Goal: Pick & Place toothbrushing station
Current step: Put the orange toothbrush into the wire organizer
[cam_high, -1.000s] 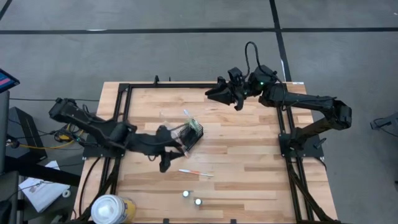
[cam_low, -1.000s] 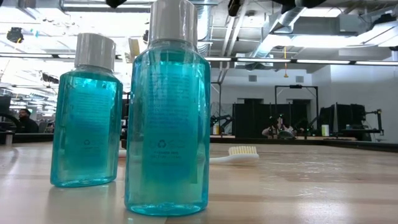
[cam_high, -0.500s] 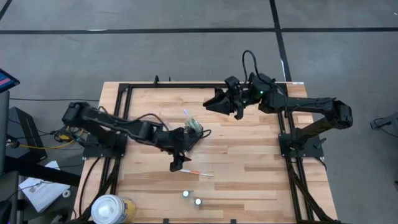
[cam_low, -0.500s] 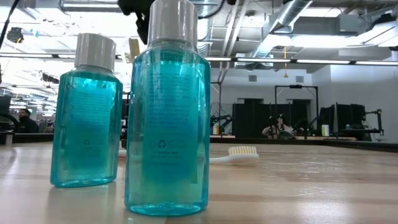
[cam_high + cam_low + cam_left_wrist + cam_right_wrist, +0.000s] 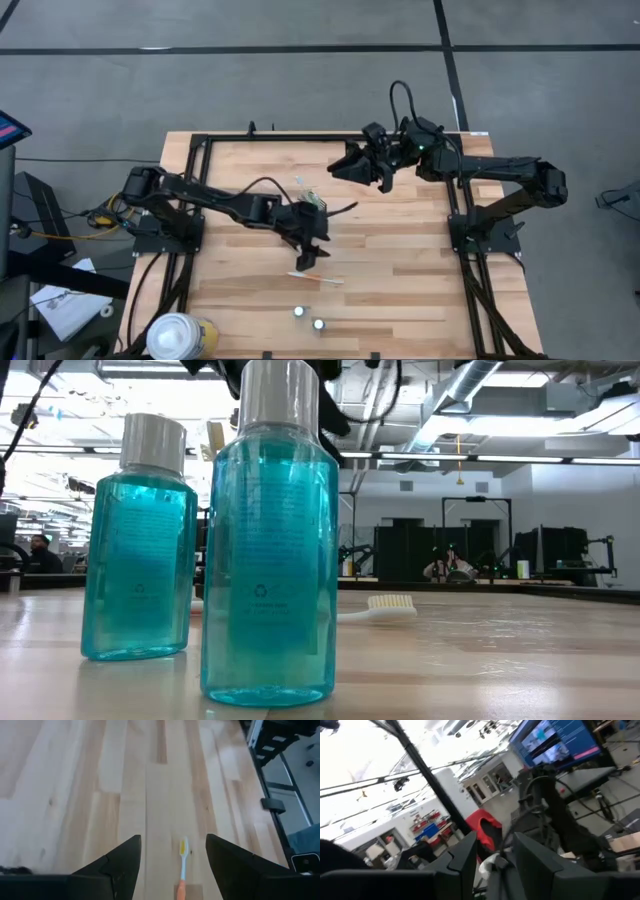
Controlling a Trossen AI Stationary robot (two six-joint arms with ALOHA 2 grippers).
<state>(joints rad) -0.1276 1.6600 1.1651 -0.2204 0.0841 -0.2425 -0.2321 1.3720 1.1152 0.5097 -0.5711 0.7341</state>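
Wooden table (image 5: 400, 270): pale butcher-block planks inside a black frame; smooth, so light things may slide when nudged.
Toothbrush (image 5: 183, 865): slim, white with an orange-pink handle end, lying flat near the middle of the front half of the table, straight ahead between the left tool's fingers.
Handling: judged light, stiff and low-lying; best pinched across the narrow handle near its middle, fingers coming down close to the wood.
Mesh holder (image 5: 312, 203): small black wire basket near the table's centre, just behind the left wrist, mostly hidden; a pale stick pokes out of it. Likely light and easy to tip.
Left tool (image 5: 309, 262): half open, empty, hanging just behind the toothbrush.
Right tool (image 5: 345, 165): raised over the back edge, waiting, nothing between its fingers.
Mouthwash bottles (image 5: 268, 550): two blue-green ones, white caps, near the front edge.
Room: grey floor around, open workshop with screens and a seated person far behind.
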